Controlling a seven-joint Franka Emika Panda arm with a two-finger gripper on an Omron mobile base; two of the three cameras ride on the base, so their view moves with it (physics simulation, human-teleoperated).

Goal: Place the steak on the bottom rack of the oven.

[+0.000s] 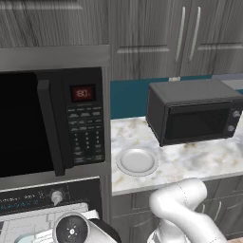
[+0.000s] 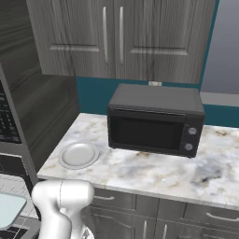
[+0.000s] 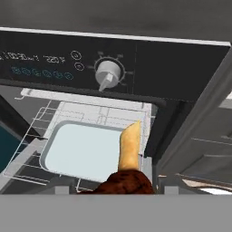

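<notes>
Closest to us in the hand view, the steak (image 3: 124,182) sits at the bottom edge, dark reddish-brown with a pale tan strip rising from it. We cannot tell whether the gripper is clenched on it, as its tips are hidden. Beyond the steak lies the oven (image 3: 149,68), its silver knob (image 3: 108,73) on the dark control strip, and a wire rack (image 3: 41,131) pulled out. On the marble counter (image 1: 199,159) rest a white plate (image 1: 137,161) and a small black box oven (image 1: 194,111).
</notes>
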